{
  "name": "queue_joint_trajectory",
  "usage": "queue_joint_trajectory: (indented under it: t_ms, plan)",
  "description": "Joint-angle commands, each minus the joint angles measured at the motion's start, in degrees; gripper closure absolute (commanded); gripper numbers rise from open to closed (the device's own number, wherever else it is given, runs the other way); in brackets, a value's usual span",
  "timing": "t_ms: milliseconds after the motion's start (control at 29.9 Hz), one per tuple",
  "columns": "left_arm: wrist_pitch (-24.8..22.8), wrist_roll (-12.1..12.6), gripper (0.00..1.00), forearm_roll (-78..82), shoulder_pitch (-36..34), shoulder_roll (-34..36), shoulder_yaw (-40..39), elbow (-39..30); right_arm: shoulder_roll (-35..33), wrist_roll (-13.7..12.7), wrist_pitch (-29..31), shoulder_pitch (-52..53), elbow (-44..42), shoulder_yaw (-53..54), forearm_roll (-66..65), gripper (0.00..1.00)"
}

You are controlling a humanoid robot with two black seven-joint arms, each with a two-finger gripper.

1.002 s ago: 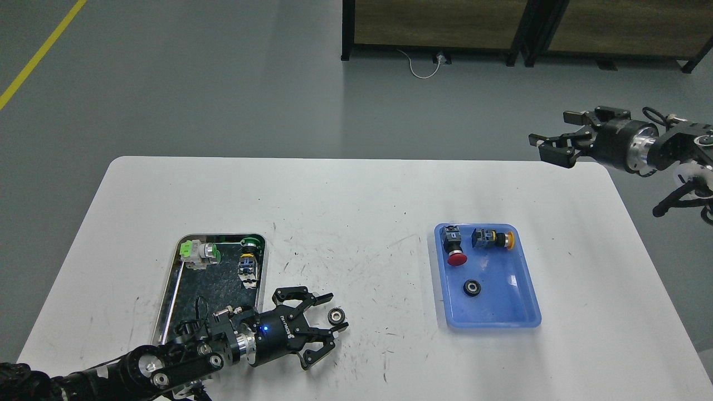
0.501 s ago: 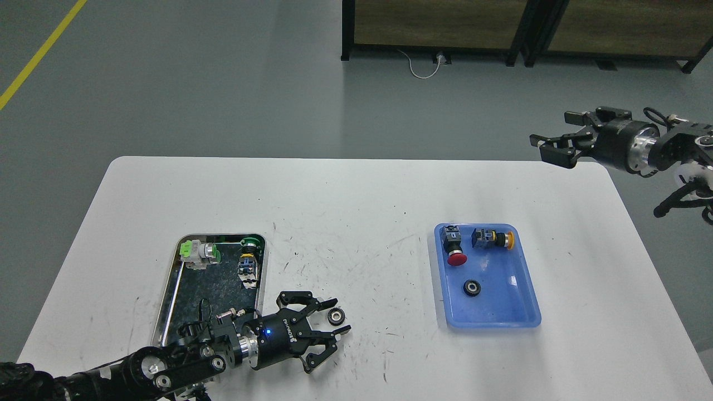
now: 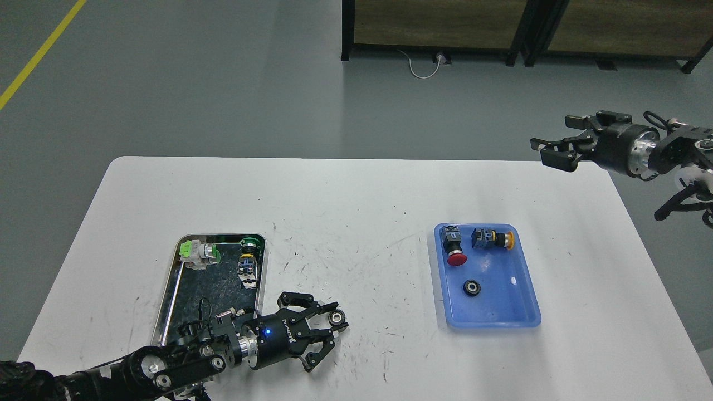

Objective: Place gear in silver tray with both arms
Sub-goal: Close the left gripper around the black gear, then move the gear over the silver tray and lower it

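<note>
A small black gear (image 3: 336,318) with a silver hub lies on the white table just right of the silver tray (image 3: 214,285). My left gripper (image 3: 330,321) comes in low from the bottom left. Its fingers are closed in on the gear from both sides, and the gear still rests on the table. A second gear (image 3: 472,288) lies in the blue tray (image 3: 512,306). My right gripper (image 3: 548,150) hangs open and empty in the air past the table's far right corner.
The silver tray holds a green-and-white switch (image 3: 198,252) and a green button (image 3: 252,243) with a blue-yellow body (image 3: 248,269). The blue tray holds a red button (image 3: 455,252) and a yellow button (image 3: 491,238). Dark cabinets stand on the floor behind.
My left gripper's fingers have narrowed from partly open until they close on the gear. The right gripper has drifted slightly right and down.
</note>
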Motion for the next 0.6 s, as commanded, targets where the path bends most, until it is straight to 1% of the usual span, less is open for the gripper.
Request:
queue_joint_trajectory:
  t_ms: [0,167,334,568]
  plan:
    - [-0.03,0.16,0.66,0.0,-0.04,0.0,0.04,-0.06,0.0,0.01,0.0,0.0,-0.05,0.02,0.02,0.11]
    - [0.06,0.6,0.68,-0.17,-1.1,-0.09,-0.14,-0.76,0.0,0.01,0.0,0.0,-0.05,0.02,0.02,0.11]
    - [-0.29,0.51,0.68,-1.84,-2.85,1.05,-3.12,-2.7,0.0,0.01,0.0,0.0,-0.05,0.02,0.02,0.11]
    - [-0.82,0.51,0.67,-5.79,-5.49,6.76,-5.58,-5.33,0.0,0.01,0.0,0.0,-0.05,0.11,-0.07,0.11]
